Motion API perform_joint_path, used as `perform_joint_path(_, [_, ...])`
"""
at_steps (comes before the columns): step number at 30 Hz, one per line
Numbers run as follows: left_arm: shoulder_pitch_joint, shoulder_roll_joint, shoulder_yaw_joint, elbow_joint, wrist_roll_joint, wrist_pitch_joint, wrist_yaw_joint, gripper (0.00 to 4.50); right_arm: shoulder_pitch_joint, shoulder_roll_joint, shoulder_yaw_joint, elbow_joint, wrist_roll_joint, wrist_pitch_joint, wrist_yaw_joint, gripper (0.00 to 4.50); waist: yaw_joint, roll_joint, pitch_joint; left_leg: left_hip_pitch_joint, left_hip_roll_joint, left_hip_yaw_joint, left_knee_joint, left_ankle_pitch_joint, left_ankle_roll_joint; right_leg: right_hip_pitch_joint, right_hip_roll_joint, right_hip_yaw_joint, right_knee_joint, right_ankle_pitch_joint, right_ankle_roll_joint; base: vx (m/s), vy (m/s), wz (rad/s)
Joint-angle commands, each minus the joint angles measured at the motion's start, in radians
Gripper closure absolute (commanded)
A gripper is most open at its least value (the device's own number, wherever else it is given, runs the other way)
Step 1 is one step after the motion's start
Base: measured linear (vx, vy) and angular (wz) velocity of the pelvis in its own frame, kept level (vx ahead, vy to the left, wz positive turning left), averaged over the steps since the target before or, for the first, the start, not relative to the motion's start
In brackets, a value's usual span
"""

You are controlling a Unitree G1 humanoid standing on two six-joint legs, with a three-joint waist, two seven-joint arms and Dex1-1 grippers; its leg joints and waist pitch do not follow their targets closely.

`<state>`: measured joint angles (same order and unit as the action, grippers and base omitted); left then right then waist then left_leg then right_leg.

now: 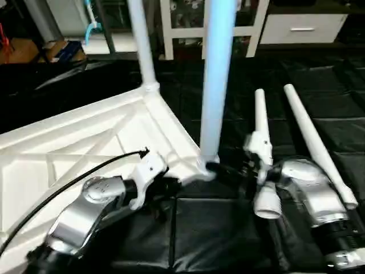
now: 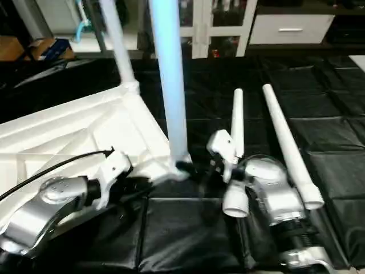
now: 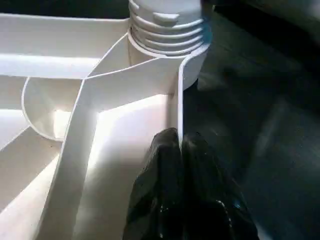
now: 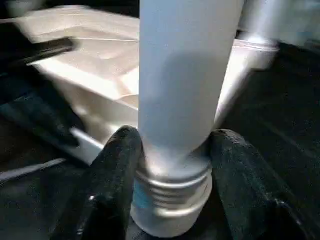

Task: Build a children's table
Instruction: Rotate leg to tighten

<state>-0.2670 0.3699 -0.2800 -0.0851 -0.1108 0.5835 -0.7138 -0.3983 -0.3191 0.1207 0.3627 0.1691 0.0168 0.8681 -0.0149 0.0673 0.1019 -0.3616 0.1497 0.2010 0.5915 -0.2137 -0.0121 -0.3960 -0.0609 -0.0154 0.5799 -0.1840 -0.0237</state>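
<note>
- Right gripper (image 4: 167, 165) fingers flank the near leg (image 1: 217, 85) just above its thread, touching both sides (grip looks formed).
- Left gripper (image 3: 180, 150) pinches the tabletop (image 1: 85, 142) rim, closed on it.
- Judgement: turn squarely, keep leg upright.
- Corner socket holds the leg, threads exposed.
- Beyond the right gripper: two loose legs (image 1: 316, 142).

The work surface is covered with a black sheet with visible fold creases, extending to the far edge. Beyond that far edge stands a white-framed cabinet with glass-paned doors holding small dark items. A white drawer front (image 1: 302, 27) with a bar handle sits toward the far right corner. A cardboard box (image 1: 23, 50) lies toward the far left corner.
</note>
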Motion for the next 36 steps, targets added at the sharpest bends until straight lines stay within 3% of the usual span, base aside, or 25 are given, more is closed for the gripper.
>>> perform_joint_path(1, [0.021, -0.040, -0.077, 0.032, -0.006, 0.037, 0.003, 4.50, 0.022, 0.024, 0.024, 0.047, -0.076, 0.075, -0.111, 2.65, 0.001, -0.012, -0.037, 0.010, 0.078, -0.048, -0.092, -0.287, 0.028, 0.027, -0.082, 0.034, -0.077, -0.399, -0.202, 0.000, 0.000, 0.00])
perform_joint_path(5, [-0.008, -0.079, -0.088, 0.043, -0.006, 0.041, 0.017, 4.50, 0.054, 0.076, 0.039, -0.013, -0.069, 0.079, -0.139, 2.90, -0.002, -0.008, -0.032, 0.015, 0.076, -0.053, -0.097, -0.367, 0.004, 0.015, -0.080, 0.037, -0.088, -0.474, -0.162, 0.000, 0.000, 0.00])
perform_joint_path(6, [-0.008, -0.079, -0.088, 0.043, -0.006, 0.041, 0.017, 4.50, 0.054, 0.076, 0.039, -0.013, -0.069, 0.079, -0.139, 2.95, -0.003, -0.012, -0.032, 0.018, 0.075, -0.052, -0.097, -0.382, 0.004, 0.010, -0.080, 0.039, -0.092, -0.489, -0.151, 0.000, 0.000, 0.00])
perform_joint_path(7, [-0.008, -0.076, -0.092, 0.040, -0.007, 0.039, 0.007, 4.50, 0.054, 0.079, 0.032, -0.017, -0.065, 0.070, -0.142, 2.95, -0.004, -0.010, -0.030, 0.015, 0.075, -0.054, -0.098, -0.387, 0.004, 0.011, -0.081, 0.039, -0.093, -0.503, -0.145, 0.000, 0.000, 0.00])
perform_joint_path(11, [-0.006, -0.069, -0.093, 0.042, 0.000, 0.039, -0.001, 4.50, 0.045, 0.075, 0.008, -0.022, -0.044, 0.048, -0.150, 2.95, -0.004, -0.010, -0.031, 0.016, 0.075, -0.053, -0.099, -0.394, 0.006, 0.006, -0.080, 0.040, -0.094, -0.493, -0.141, 0.000, 0.000, 0.00])
perform_joint_path(12, [-0.005, -0.066, -0.090, 0.044, 0.002, 0.039, -0.001, 4.50, 0.045, 0.072, -0.013, -0.046, 0.008, 0.068, -0.114, 2.95, -0.003, -0.010, -0.031, 0.015, 0.075, -0.052, -0.099, -0.387, 0.009, 0.006, -0.080, 0.042, -0.094, -0.480, -0.145, 0.000, 0.000, 0.00])
perform_joint_path(14, [-0.004, -0.063, -0.089, 0.043, 0.001, 0.040, -0.003, 4.50, 0.045, 0.068, -0.021, -0.059, 0.026, 0.075, -0.101, 2.95, -0.001, -0.008, -0.034, 0.014, 0.077, -0.051, -0.099, -0.367, 0.017, 0.007, -0.080, 0.042, -0.092, -0.445, -0.156, 0.000, 0.000, 0.00])
perform_joint_path(15, [-0.004, -0.063, -0.089, 0.043, 0.001, 0.040, -0.003, 4.50, 0.045, 0.068, -0.021, -0.059, 0.026, 0.075, -0.101, 2.77, -0.001, -0.008, -0.035, 0.014, 0.077, -0.050, -0.099, -0.357, 0.019, 0.008, -0.079, 0.042, -0.091, -0.425, -0.161, 0.000, 0.000, 0.00])
perform_joint_path(16, [-0.001, -0.054, -0.089, 0.038, 0.001, 0.039, -0.012, 4.50, 0.044, 0.055, -0.028, -0.073, 0.049, 0.089, -0.070, 2.58, 0.001, -0.011, -0.037, 0.009, 0.078, -0.049, -0.098, -0.319, 0.029, 0.014, -0.078, 0.041, -0.085, -0.359, -0.179, 0.000, 0.000, 0.00])
perform_joint_path(21, [0.021, -0.012, -0.101, 0.006, -0.005, 0.032, -0.066, 4.50, 0.022, -0.010, -0.038, -0.083, 0.076, 0.095, 0.023, 2.18, 0.008, -0.010, -0.043, 0.007, 0.079, -0.043, -0.090, -0.232, 0.072, 0.022, -0.081, 0.041, -0.074, -0.230, -0.222, 0.010, -0.001, 0.01])
perform_joint_path(23, [0.043, 0.021, -0.115, -0.029, -0.016, 0.039, -0.109, 4.50, -0.022, -0.100, -0.040, -0.057, 0.098, 0.120, 0.159, 2.12, 0.014, -0.010, -0.049, 0.008, 0.080, -0.040, -0.083, -0.170, 0.101, 0.026, -0.078, 0.038, -0.063, -0.141, -0.252, 0.053, -0.006, 0.05])
perform_joint_path(24, [0.043, 0.021, -0.115, -0.029, -0.016, 0.039, -0.109, 4.50, -0.023, -0.100, -0.040, -0.057, 0.098, 0.120, 0.159, 2.01, 0.018, -0.012, -0.053, 0.006, 0.079, -0.039, -0.076, -0.109, 0.131, 0.032, -0.079, 0.037, -0.053, -0.065, -0.268, 0.058, -0.005, 0.03])
perform_joint_path(26, [0.046, 0.026, -0.115, -0.035, -0.016, 0.041, -0.113, 4.50, -0.038, -0.134, -0.032, -0.054, 0.096, 0.127, 0.207, 1.87, 0.027, -0.008, -0.056, 0.009, 0.080, -0.035, -0.068, -0.046, 0.169, 0.029, -0.079, 0.036, -0.045, 0.016, -0.287, 0.054, -0.008, 0.04])
perform_joint_path(28, [0.046, 0.028, -0.115, -0.037, -0.017, 0.042, -0.115, 4.50, -0.047, -0.152, -0.024, -0.048, 0.092, 0.129, 0.229, 1.67, 0.035, -0.010, -0.058, 0.003, 0.080, -0.037, -0.063, 0.018, 0.205, 0.034, -0.081, 0.034, -0.037, 0.066, -0.299, 0.000, 0.000, 0.00])
perform_joint_path(31, [0.047, 0.030, -0.115, -0.038, -0.018, 0.043, -0.116, 4.50, -0.055, -0.166, -0.019, -0.042, 0.085, 0.126, 0.241, 1.43, 0.045, -0.014, -0.056, 0.005, 0.083, -0.037, -0.063, 0.007, 0.214, 0.031, -0.081, 0.032, -0.040, 0.018, -0.300, 0.000, 0.000, 0.00])
perform_joint_path(34, [0.048, 0.035, -0.116, -0.043, -0.021, 0.043, -0.120, 4.50, -0.065, -0.177, -0.009, -0.035, 0.067, 0.110, 0.246, 1.14, 0.046, -0.012, -0.048, 0.008, 0.085, -0.037, -0.072, -0.076, 0.170, 0.028, -0.080, 0.031, -0.054, -0.123, -0.282, 0.000, 0.000, 0.00])
perform_joint_path(36, [0.047, 0.039, -0.117, -0.046, -0.025, 0.044, -0.122, 4.50, -0.067, -0.182, 0.003, -0.030, 0.056, 0.106, 0.257, 1.14, 0.045, -0.011, -0.046, 0.011, 0.085, -0.038, -0.076, -0.113, 0.143, 0.027, -0.079, 0.032, -0.059, -0.163, -0.273, 0.000, 0.000, 0.00])
